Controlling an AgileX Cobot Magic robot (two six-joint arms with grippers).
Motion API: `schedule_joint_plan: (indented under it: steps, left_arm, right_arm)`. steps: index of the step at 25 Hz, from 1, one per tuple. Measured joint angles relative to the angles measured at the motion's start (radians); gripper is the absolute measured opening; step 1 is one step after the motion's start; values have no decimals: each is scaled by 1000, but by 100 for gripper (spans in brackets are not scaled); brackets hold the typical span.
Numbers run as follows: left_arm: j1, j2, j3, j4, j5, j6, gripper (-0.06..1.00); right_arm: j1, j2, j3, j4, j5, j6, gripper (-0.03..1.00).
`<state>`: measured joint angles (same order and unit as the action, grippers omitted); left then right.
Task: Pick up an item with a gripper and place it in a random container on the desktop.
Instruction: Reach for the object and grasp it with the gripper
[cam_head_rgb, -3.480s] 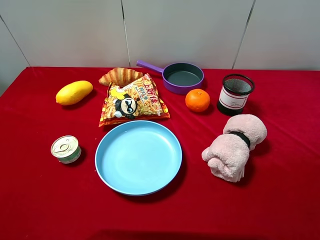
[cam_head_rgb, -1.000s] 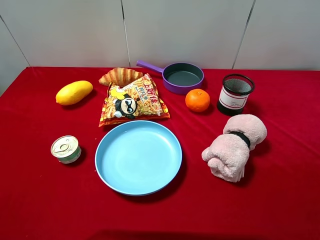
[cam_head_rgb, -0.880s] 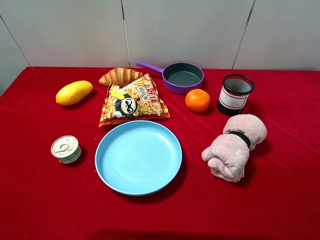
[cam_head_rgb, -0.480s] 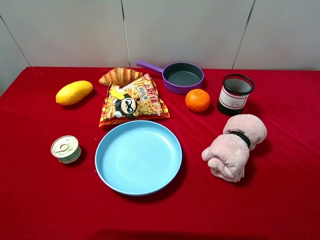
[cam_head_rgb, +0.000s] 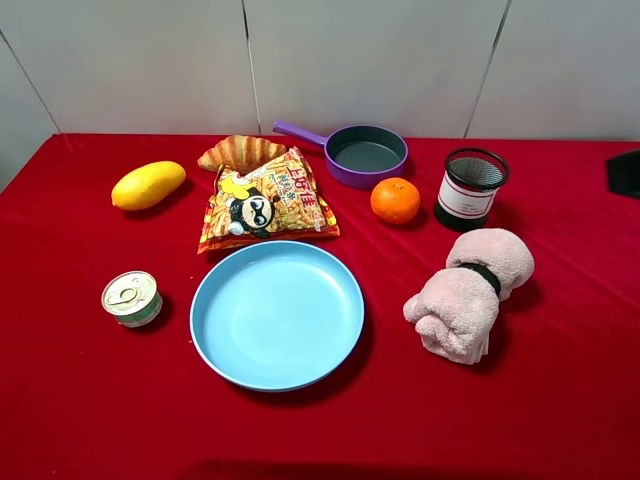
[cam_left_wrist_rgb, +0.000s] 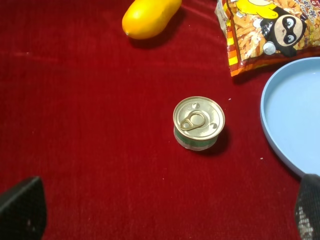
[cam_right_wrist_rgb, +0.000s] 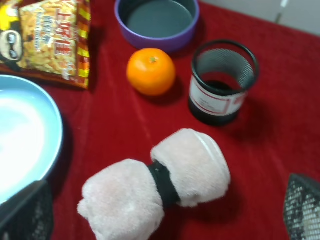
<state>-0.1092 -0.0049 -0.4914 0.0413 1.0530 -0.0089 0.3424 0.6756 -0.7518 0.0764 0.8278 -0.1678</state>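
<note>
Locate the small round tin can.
Exterior high view: the tin can sits just left of the blue round plate, in front of the yellow mango.

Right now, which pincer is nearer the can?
Left. The left pincer is well away from the can; the right pincer is to the right of the towel, across the plate.

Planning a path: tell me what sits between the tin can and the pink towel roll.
The light-blue plate lies between them, clearest in the exterior high view.
</note>
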Motion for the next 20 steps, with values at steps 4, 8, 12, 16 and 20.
schedule_joint_plan:
  steps: [4,8,12,16,20]
  left_arm:
    - [0,0,0,0,0,0,99]
    - [0,0,0,0,0,0,99]
    - [0,0,0,0,0,0,99]
    - [0,0,0,0,0,0,99]
    - [0,0,0,0,0,0,99]
  right_arm:
    - [48,39,-1,-19,-41,33,69]
    - [60,97,-1,-21,-97,38,69]
    - [62,184,-1,-7,-171,8,69]
    - [127,272,-31,-6,-190,-9,69]
    - [175,346,-83,-10,-191,-10,69]
